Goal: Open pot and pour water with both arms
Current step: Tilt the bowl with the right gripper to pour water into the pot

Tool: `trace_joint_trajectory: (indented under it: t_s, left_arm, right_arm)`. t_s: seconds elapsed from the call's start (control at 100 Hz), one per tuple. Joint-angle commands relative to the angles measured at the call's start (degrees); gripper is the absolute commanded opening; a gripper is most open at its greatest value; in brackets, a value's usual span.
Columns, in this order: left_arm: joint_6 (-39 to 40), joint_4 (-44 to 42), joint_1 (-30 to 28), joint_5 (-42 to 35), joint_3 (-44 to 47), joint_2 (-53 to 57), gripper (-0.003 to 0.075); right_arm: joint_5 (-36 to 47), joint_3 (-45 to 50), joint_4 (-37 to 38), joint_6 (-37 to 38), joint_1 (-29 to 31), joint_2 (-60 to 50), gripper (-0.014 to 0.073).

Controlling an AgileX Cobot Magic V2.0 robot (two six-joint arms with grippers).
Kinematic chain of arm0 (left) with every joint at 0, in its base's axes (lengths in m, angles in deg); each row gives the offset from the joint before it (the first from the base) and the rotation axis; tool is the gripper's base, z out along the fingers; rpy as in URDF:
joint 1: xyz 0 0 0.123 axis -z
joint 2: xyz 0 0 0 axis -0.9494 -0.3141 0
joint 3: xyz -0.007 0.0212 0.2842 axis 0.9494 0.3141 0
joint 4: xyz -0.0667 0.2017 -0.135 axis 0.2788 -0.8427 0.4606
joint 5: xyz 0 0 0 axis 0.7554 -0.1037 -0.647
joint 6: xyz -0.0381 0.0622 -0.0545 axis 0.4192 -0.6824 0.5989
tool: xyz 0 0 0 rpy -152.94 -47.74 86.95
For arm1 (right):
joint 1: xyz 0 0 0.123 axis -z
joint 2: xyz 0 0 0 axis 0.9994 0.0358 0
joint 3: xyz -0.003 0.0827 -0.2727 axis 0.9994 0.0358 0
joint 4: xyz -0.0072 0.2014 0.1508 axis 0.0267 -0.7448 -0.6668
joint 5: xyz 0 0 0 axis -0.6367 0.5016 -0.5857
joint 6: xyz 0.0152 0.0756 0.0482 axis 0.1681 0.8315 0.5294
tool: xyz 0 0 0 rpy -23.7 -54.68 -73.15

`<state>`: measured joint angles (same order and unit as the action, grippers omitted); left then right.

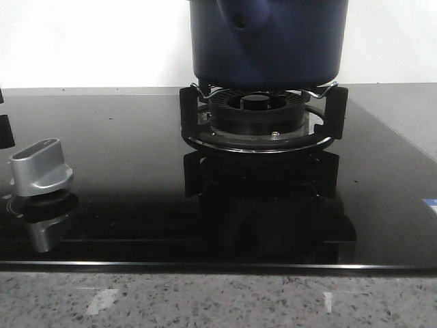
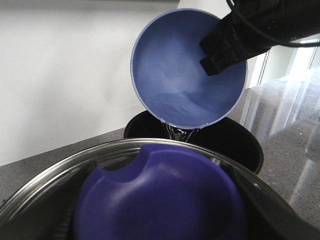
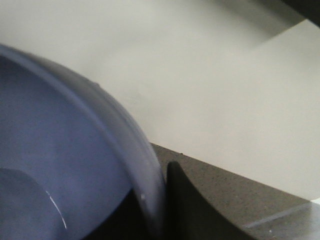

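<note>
pot (image 1: 270,41) on burner (image 1: 258,113), lid (image 2: 160,195) off; right hand (image 2: 220,52) clamps tilted cup (image 2: 189,70), pouring; left hand grip unclear; no writing.

- Front view: low, close, facing forward at the dark navy-blue cylindrical pot (image 1: 268,42).
- Left wrist view: above, looking down into that pot (image 2: 240,142) (shared).
- Right wrist view: very close to a light-blue cup (image 3: 65,165).

Granite counter (image 1: 205,301) carries black glass hob (image 1: 102,205).
</note>
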<state>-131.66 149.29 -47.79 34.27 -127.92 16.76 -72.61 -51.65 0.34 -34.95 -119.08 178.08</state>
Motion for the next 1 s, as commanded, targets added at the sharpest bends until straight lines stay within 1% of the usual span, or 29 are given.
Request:
trace_joint_trajectory:
  t_s: [0.0, 0.07, 0.25, 0.84, 0.99]
  left_arm:
    - [0.06, 4.74, -0.13, 1.89, -2.03, 1.41, 0.0337]
    - [0.06, 4.74, -0.13, 1.89, -2.03, 1.41, 0.0337]
    - [-0.03, 4.74, -0.13, 1.89, -2.03, 1.41, 0.0337]
    - [-0.03, 4.74, -0.13, 1.89, -2.03, 1.41, 0.0337]
    - [-0.03, 4.74, -0.13, 1.89, -2.03, 1.41, 0.0337]
  right_arm:
    - [0.96, -1.88, 7.77, 0.67, -0.95, -2.43, -0.0045]
    - [0.96, -1.5, 9.2, 0.7, -1.26, -2.34, -0.0045]
    - [-0.65, -0.27, 18.49, 3.89, -2.98, -2.34, -0.0046]
    - [0.11, -0.27, 38.18, 4.18, -9.01, -2.34, -0.0046]
    - [0.11, -0.27, 43.4, 4.18, -9.42, -2.45, -0.0046]
